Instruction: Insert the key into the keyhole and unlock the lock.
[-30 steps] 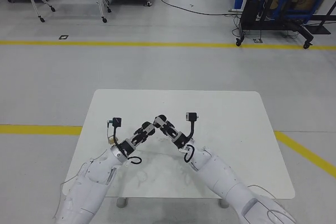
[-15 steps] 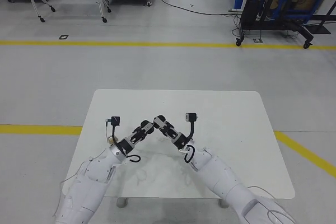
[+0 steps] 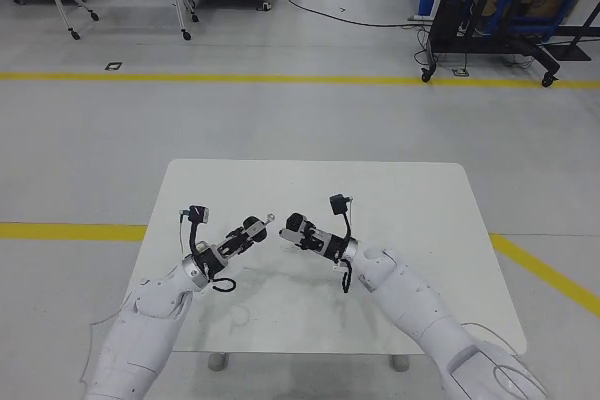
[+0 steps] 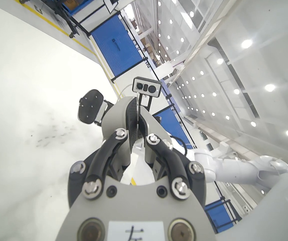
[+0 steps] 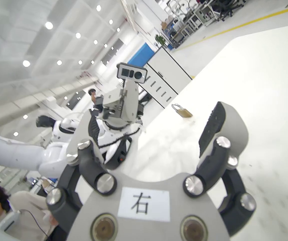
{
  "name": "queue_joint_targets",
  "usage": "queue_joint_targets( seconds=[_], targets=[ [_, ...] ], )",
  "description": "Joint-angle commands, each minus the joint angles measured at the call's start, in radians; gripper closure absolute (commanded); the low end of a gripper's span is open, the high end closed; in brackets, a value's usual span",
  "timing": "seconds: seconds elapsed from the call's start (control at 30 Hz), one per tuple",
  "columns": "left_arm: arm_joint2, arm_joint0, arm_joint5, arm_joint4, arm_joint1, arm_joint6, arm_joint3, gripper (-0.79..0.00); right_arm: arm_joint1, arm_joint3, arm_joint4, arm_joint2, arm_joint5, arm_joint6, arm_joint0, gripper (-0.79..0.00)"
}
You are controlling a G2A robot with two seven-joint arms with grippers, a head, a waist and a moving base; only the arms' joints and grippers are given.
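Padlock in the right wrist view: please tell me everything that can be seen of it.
The padlock is small, with a brass-coloured body and a silvery metal shackle that forms a loop at one end. It lies flat on the white table, close to the table's edge. Only the table touches it. The keyhole is too small to make out, and I cannot tell whether the shackle is locked.

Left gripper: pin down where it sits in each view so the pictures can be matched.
Top view: left gripper, shut on the key, mid-table, tip facing the open right gripper.
Left wrist view: centre, fingers pressed together.
Right wrist view: beyond the right gripper's fingers, beside its own wrist camera, at.
Shared landmark: the white table.
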Motion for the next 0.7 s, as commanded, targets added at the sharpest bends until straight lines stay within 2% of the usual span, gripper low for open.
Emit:
queue_joint_targets(
  seconds=[0.0,0.1,0.13,0.17,0.27,0.37,0.43,0.67],
  targets=[
    [0.009,-0.008,0.001,-0.026,0.005,-0.087,0.001,0.000,0.039,-0.066,0.002,0.050,0.000,0.102,-0.027,-0.785],
    [0.019,-0.022,-0.011,-0.044,0.011,-0.187,0.010,0.000,0.084,-0.170,0.063,0.108,0.000,0.243,-0.085,-0.773],
    [0.022,-0.026,-0.021,-0.043,0.013,-0.210,0.011,0.000,0.096,-0.200,0.095,0.123,0.003,0.291,-0.103,-0.696],
    [0.026,-0.027,-0.029,-0.043,0.014,-0.228,0.011,0.000,0.108,-0.228,0.125,0.136,0.013,0.340,-0.118,-0.656],
    [0.035,-0.033,-0.041,-0.015,0.018,-0.256,0.015,0.000,0.135,-0.313,0.205,0.158,0.049,0.470,-0.158,-0.597],
    [0.050,-0.036,-0.051,0.018,0.021,-0.274,0.010,0.000,0.154,-0.363,0.266,0.168,0.092,0.567,-0.181,-0.394],
    [0.061,-0.037,-0.053,0.038,0.022,-0.283,0.008,0.000,0.162,-0.385,0.288,0.161,0.121,0.604,-0.187,-0.329],
    [0.087,-0.046,-0.059,0.057,0.028,-0.300,0.003,0.000,0.178,-0.396,0.304,0.127,0.169,0.652,-0.179,-0.292]
  ],
)
